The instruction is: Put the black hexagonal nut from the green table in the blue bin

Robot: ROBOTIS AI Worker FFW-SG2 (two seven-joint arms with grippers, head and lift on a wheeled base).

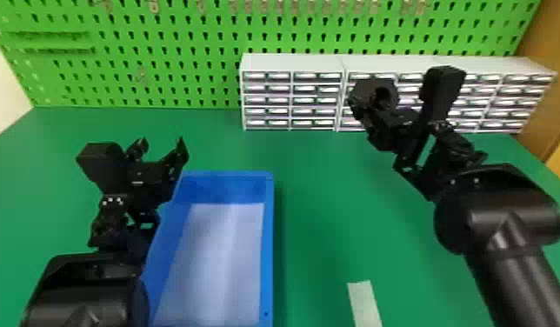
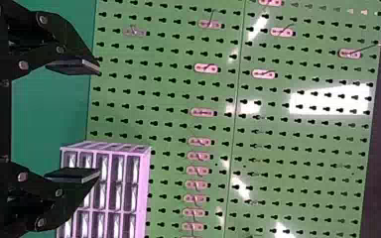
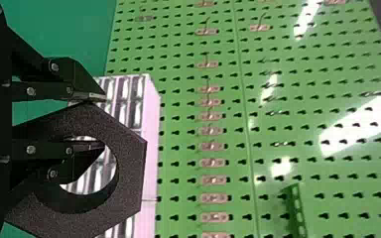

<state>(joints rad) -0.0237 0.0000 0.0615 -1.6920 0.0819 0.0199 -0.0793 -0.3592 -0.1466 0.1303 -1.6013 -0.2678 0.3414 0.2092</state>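
1 blk hex nut [image 1: 365,90], gripped in the R gripper [image 1: 377,112], is in front of white drawer cabinets [image 1: 292,64] at head view's 2 o'clock, well apart from the blue bin [image 1: 268,243] at 7 o'clock. L gripper [image 1: 161,146], fingers spread, is near the bin's 11 o'clock corner.

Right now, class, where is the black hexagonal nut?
In the head view, the nut is held in the right gripper, in front of the white drawer cabinets, right of the blue bin.
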